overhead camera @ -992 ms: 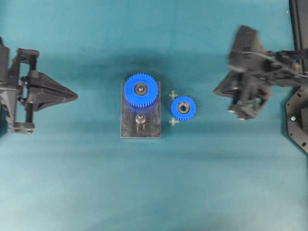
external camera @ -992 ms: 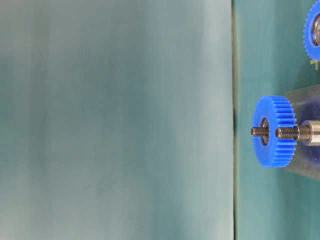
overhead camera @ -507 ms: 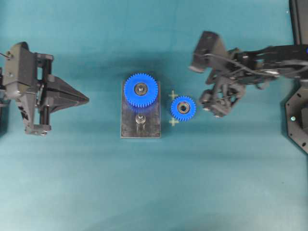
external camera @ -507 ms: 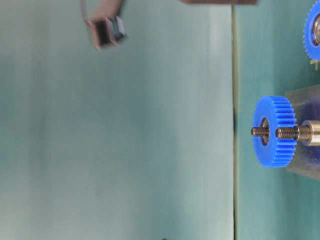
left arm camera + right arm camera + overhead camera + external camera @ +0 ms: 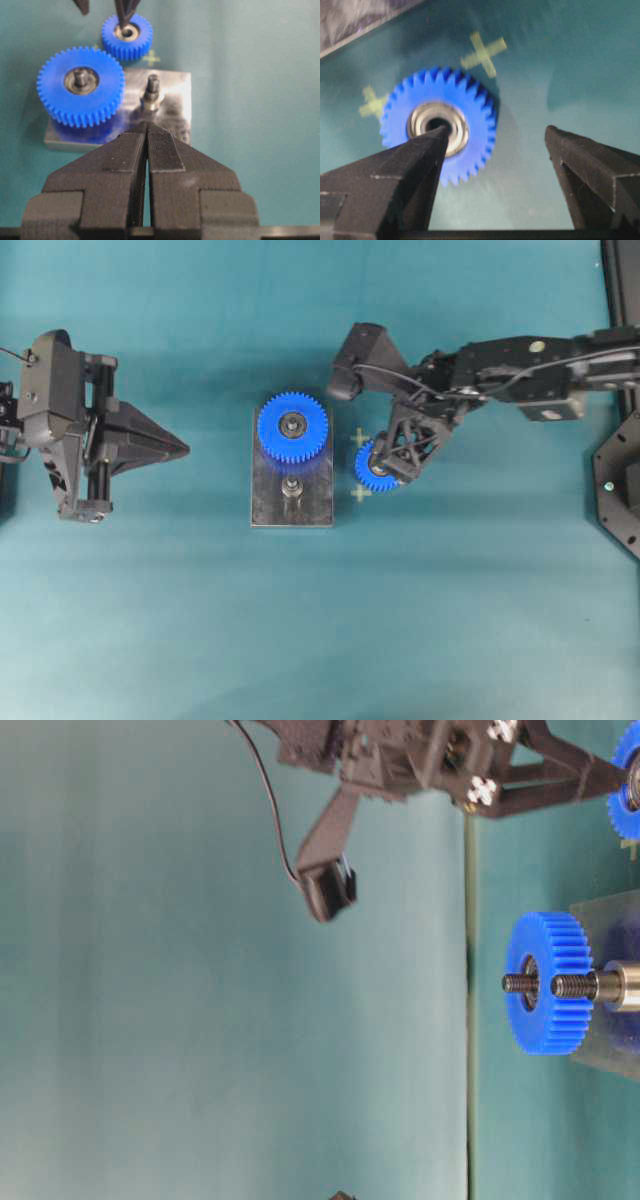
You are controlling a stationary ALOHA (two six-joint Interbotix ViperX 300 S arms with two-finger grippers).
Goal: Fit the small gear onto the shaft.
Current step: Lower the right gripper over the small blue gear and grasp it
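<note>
The small gear (image 5: 375,472) lies flat on the desk (image 5: 450,620), just right of the plate carrying the shaft (image 5: 291,487). The right end effector (image 5: 495,145) hangs spread wide above it, offset rightward. The left end effector (image 5: 146,150), pressed closed and empty, sits well apart.

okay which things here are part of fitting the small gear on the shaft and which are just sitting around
Part of the job:
- small gear, flat on the mat
- shaft, bare, standing on the plate
- right gripper, open over the small gear

Just sitting there:
- large gear, already mounted
- two tape crosses
- left gripper, shut, away from the parts
</note>
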